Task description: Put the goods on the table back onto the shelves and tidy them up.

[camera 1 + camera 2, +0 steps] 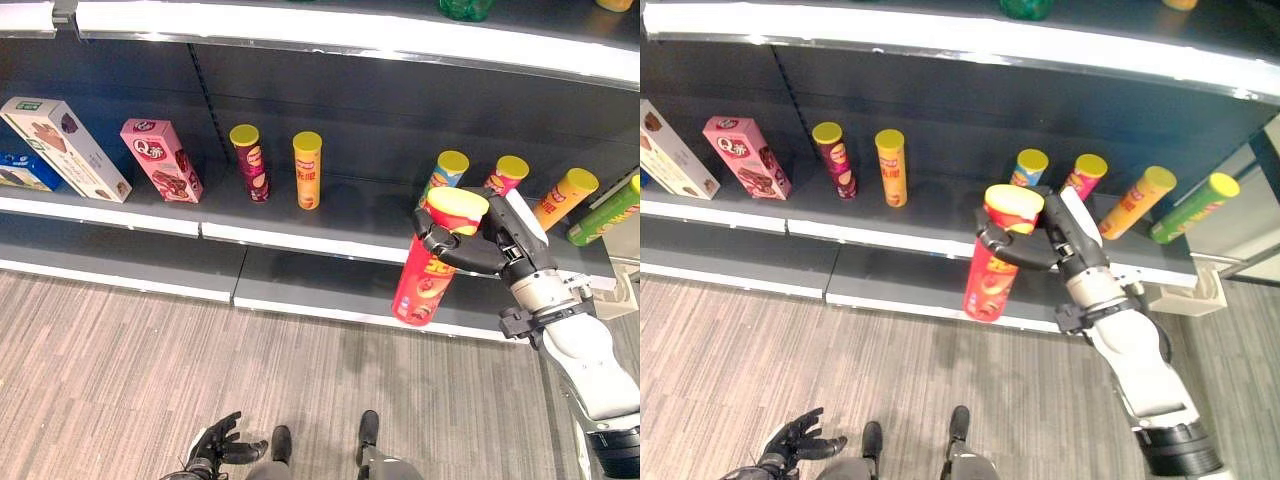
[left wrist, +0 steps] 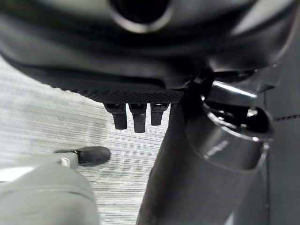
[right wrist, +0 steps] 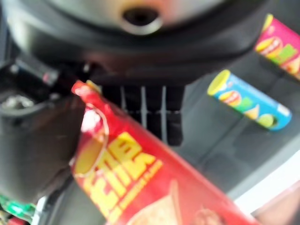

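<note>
Before the shelf (image 1: 300, 225) | right hand (image 1: 478, 243) fingers wrapped round red crisp can (image 1: 432, 270), held tilted just in front of shelf edge | left hand (image 1: 215, 445) hanging at side, fingers loosely spread

**Bright cans against a dark grey shelf**

A red can (image 1: 432, 268) with a yellow lid and yellow lettering sits in the black right hand (image 1: 462, 248). On the dark grey shelf (image 1: 340, 215), edged in white, stand a maroon can (image 1: 250, 163) and an orange-yellow can (image 1: 307, 170), both yellow-lidded. Beside them lean a blue can (image 1: 1028, 168), a pink can (image 1: 1084, 175), an orange can (image 1: 1138, 202) and a green can (image 1: 1194, 207), all with yellow lids. A pink box (image 1: 161, 159) and a cream box (image 1: 66, 148) show brown pictures. The floor (image 1: 120, 370) is grey, finely streaked. The left hand (image 1: 215, 445) is black.
</note>
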Controlling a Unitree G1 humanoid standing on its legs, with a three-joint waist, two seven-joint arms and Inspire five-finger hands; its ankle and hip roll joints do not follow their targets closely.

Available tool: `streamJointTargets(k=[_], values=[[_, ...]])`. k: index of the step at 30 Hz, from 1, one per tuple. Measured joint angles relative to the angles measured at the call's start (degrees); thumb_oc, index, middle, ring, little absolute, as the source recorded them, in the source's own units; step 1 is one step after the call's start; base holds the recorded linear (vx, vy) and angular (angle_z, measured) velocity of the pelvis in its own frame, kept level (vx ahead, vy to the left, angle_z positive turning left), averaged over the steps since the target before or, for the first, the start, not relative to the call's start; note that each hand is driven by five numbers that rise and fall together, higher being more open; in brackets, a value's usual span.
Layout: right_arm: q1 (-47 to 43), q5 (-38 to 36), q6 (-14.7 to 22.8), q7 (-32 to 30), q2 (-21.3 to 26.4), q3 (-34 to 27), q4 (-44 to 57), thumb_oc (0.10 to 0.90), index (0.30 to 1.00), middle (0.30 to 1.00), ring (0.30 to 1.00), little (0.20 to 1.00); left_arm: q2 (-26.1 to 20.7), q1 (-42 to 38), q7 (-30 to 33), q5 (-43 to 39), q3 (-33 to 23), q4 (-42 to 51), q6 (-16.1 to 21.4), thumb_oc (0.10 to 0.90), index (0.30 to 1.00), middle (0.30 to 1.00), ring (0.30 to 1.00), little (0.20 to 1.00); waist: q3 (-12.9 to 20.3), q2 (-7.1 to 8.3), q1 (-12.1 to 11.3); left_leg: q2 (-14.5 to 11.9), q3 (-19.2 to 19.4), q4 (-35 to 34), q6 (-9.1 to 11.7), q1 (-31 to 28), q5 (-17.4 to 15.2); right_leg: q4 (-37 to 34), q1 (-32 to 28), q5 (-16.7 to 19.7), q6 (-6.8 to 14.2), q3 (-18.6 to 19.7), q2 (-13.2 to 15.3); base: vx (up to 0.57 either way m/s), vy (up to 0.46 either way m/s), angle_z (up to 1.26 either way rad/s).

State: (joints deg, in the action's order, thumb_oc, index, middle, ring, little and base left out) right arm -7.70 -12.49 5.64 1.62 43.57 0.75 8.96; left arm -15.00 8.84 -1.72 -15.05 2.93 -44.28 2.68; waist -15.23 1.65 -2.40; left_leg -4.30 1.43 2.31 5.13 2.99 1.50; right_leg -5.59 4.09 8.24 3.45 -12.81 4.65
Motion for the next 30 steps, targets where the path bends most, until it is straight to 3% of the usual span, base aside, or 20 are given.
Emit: streamJointTargets(k=[1, 3, 5, 6, 7, 9, 10, 11, 12, 13, 15, 16, 19, 21, 24, 26, 30], values=[[-0.3, 0.0, 0.0, -0.4, 0.2, 0.0, -0.7, 0.4, 0.3, 0.3, 0.3, 0.3, 0.1, -1.2, 0.1, -1.4, -0.2, 0.5, 0.2, 0.8, 0.9, 0.9, 0.9, 0.9, -1.4, 0.94, -0.7, 0.8, -1.9, 9.7, 1.4, 5.8, -0.9, -0.3, 0.2, -0.5, -1.3, -1.2, 1.1, 0.04, 0.057, 0.52], [-1.5, 0.1, 0.0, -0.5, 0.6, 0.0, -1.7, 0.4, 0.3, 0.3, 0.3, 0.3, 1.3, -3.2, 0.1, -4.0, 0.1, -0.2, 0.7, 0.8, 0.9, 0.9, 0.9, 0.9, -4.4, 0.87, -3.3, 1.0, -4.5, 24.7, 3.7, 13.9, -1.4, -0.4, -0.5, -0.6, -2.5, -1.3, 1.6, 0.24, 0.255, 0.19], [-1.9, 0.1, 0.1, -0.6, 0.1, 0.0, -1.7, 0.4, 0.3, 0.3, 0.3, 0.3, 2.1, -3.9, 0.4, -6.2, -0.5, -0.7, 0.7, 0.8, 0.9, 0.9, 0.9, 0.9, -4.9, 0.27, -3.1, -5.4, -5.5, 8.8, 4.1, 12.1, -1.3, -0.3, -0.2, -0.7, -1.3, -1.2, 1.3, 0.37, 0.504, 0.09], [-2.5, 0.2, 0.1, -1.1, -0.1, -0.1, -2.7, 0.4, 0.3, 0.3, 0.3, 0.3, 2.1, -4.4, 0.5, -6.1, 0.6, -2.7, 0.7, 0.8, 0.9, 0.9, 0.9, 0.9, -4.9, -0.97, -2.1, -10.5, -5.3, -3.2, 5.1, 9.0, -0.4, 0.0, -0.4, -1.1, -1.1, -0.6, 0.6, 0.23, 0.386, -0.04], [-1.9, 0.6, 0.0, -1.9, -0.1, -1.0, -3.2, 0.4, 0.3, 0.3, 0.3, 0.3, 1.9, -4.8, 1.5, -5.2, 0.8, -3.0, 0.6, 0.8, 0.9, 0.9, 0.9, 0.9, -4.8, -1.34, -1.5, -11.3, -5.4, -5.0, 6.4, 8.7, 0.3, 0.0, -0.3, -0.6, -0.2, 1.0, 0.8, 0.33, 0.678, -0.23], [-1.4, 2.1, -0.3, -2.2, -0.4, -3.0, -3.4, 0.4, 0.3, 0.3, 0.3, 0.3, 2.2, -4.2, 1.2, -4.4, 1.5, -3.7, 0.0, 0.8, 0.9, 0.9, 0.9, 0.9, -3.7, -3.67, -1.3, -8.7, -5.0, -6.8, 5.6, 5.1, 0.3, -0.3, -0.3, -0.7, 1.4, 2.1, 2.2, 0.15, 0.543, -0.43], [-1.4, 2.7, -0.3, -2.5, -1.3, -3.7, -3.0, 0.4, 0.3, 0.3, 0.3, 0.3, 2.0, -4.4, 0.9, -4.0, 1.7, -3.7, -0.5, 0.8, 0.9, 0.9, 0.9, 0.9, -3.7, -3.39, -1.4, -5.8, -5.9, -6.9, 3.4, 4.3, 3.1, 0.0, 0.2, -0.5, 1.7, 2.5, 4.5, 0.06, 0.38, -0.56], [-1.2, 3.2, -0.9, -3.2, -2.9, -3.8, -1.3, 0.4, 0.3, 0.3, 0.3, 0.3, 1.6, -4.4, 0.9, -2.8, 1.7, -3.8, -0.6, 0.8, 0.9, 0.9, 0.9, 0.9, -3.7, -1.86, -1.5, -2.0, -4.9, -6.0, 1.6, 4.4, 3.7, 0.7, 1.3, 0.5, 2.2, 4.0, 8.2, 0.03, 0.298, -0.53], [-1.0, 3.4, -0.6, -3.2, -4.2, -3.4, -0.3, 0.4, 0.3, 0.3, 0.3, 0.3, 1.7, -4.4, 1.0, -2.7, 1.5, -3.7, -0.6, 0.8, 0.9, 0.9, 0.9, 0.9, -3.7, -1.91, -1.0, 0.2, -2.6, -5.1, 0.1, 4.4, 5.4, 1.6, 1.2, 1.0, 1.7, 2.5, 11.0, 0.05, 0.405, -0.67], [-1.7, 4.3, -0.9, -3.2, -5.5, -0.1, 0.6, 0.4, 0.3, 0.3, 0.3, 0.3, 0.0, -4.6, 1.0, -2.8, 1.2, -2.9, -0.4, 0.8, 0.9, 0.9, 0.9, 0.9, -3.6, -1.16, -1.7, 3.9, 0.4, -1.8, -3.3, 4.4, 3.0, 2.6, 2.1, 5.2, 1.4, 0.9, 15.2, 0.04, 0.284, -0.53], [-1.5, 5.1, -1.0, -2.8, -5.8, 2.7, 0.7, 0.4, 0.3, 0.3, 0.3, 0.3, -1.7, -4.6, 1.5, -2.8, -1.0, -2.3, 0.2, 0.8, 0.9, 0.9, 0.9, 0.9, -3.4, -1.53, -1.9, 5.3, 2.1, -0.4, -4.8, 3.8, 1.4, 4.4, 2.6, 8.2, 0.4, -0.4, 16.3, 0.0, 0.122, -0.36], [-1.5, 5.3, -1.1, -2.5, -5.8, 3.6, 0.7, 0.4, 0.3, 0.3, 0.3, 0.3, -3.1, -4.9, 1.5, -2.8, -1.7, -2.1, 0.5, 0.8, 0.9, 0.9, 0.9, 0.9, -3.3, -1.7, -2.1, 5.4, 2.2, -0.4, -4.9, 3.5, 1.3, 5.9, 2.7, 7.4, 1.6, -0.9, 17.1, -0.02, 0.102, -0.02], [-2.4, 5.7, -1.1, -2.3, -5.7, 3.6, 0.5, 0.4, 0.3, 0.3, 0.3, 0.3, -6.8, -5.7, 2.0, -2.9, -1.7, -1.7, 0.9, 0.8, 0.9, 0.9, 0.9, 0.9, -3.4, -1.61, -2.9, 5.4, 1.6, -0.8, -5.3, 3.8, 1.2, 9.5, 3.7, 5.0, 4.6, -0.3, 15.3, -0.04, 0.016, 0.06], [-5.3, 5.7, -1.1, -2.4, -4.4, 3.9, 0.4, 0.4, 0.3, 0.3, 0.3, 0.3, -7.4, -5.7, 2.6, -2.9, -1.4, -2.0, 0.8, 0.8, 0.9, 0.9, 0.9, 0.9, -3.6, -1.87, -3.1, 5.1, 1.9, -1.5, -5.4, 3.7, 1.3, 5.5, 3.8, 2.5, 6.5, 0.1, 13.9, 0.01, -0.058, -0.11], [-6.9, 6.2, -1.0, -2.7, -0.7, 3.6, 0.3, 0.4, 0.3, 0.3, 0.3, 0.3, -6.8, -4.9, 2.4, -2.9, -0.7, -0.8, 0.5, 0.8, 0.9, 0.9, 0.9, 0.9, -3.9, -1.18, -3.0, 5.8, 1.2, -1.7, -5.3, 3.3, 1.4, -0.2, 1.0, 3.4, 6.0, -0.3, 12.4, 0.08, -0.098, 0.2], [-6.3, 7.8, -1.2, -3.2, 0.2, 3.1, 0.0, 0.4, 0.3, 0.3, 0.3, 0.3, -6.2, -4.1, 2.2, -2.9, -0.6, 0.5, 0.9, 0.8, 0.9, 0.9, 0.9, 0.9, -4.1, 0.49, -3.6, 6.0, 1.1, -2.0, -4.3, 2.6, 1.2, 0.2, -0.5, 1.5, 6.2, 0.7, 11.4, 0.1, -0.116, 0.14], [-6.3, 12.2, -1.2, -3.8, 0.1, 2.9, -0.8, 0.4, 0.3, 0.3, 0.3, 0.3, -2.0, -1.5, 1.8, -2.8, 0.0, 0.5, 0.6, 0.8, 0.9, 0.9, 0.9, 0.9, -3.9, -0.48, -2.4, 2.5, 0.8, -4.4, -2.3, 1.5, 2.4, 0.2, -0.5, 0.7, 4.8, 0.3, 8.0, 0.06, -0.068, -0.09]])
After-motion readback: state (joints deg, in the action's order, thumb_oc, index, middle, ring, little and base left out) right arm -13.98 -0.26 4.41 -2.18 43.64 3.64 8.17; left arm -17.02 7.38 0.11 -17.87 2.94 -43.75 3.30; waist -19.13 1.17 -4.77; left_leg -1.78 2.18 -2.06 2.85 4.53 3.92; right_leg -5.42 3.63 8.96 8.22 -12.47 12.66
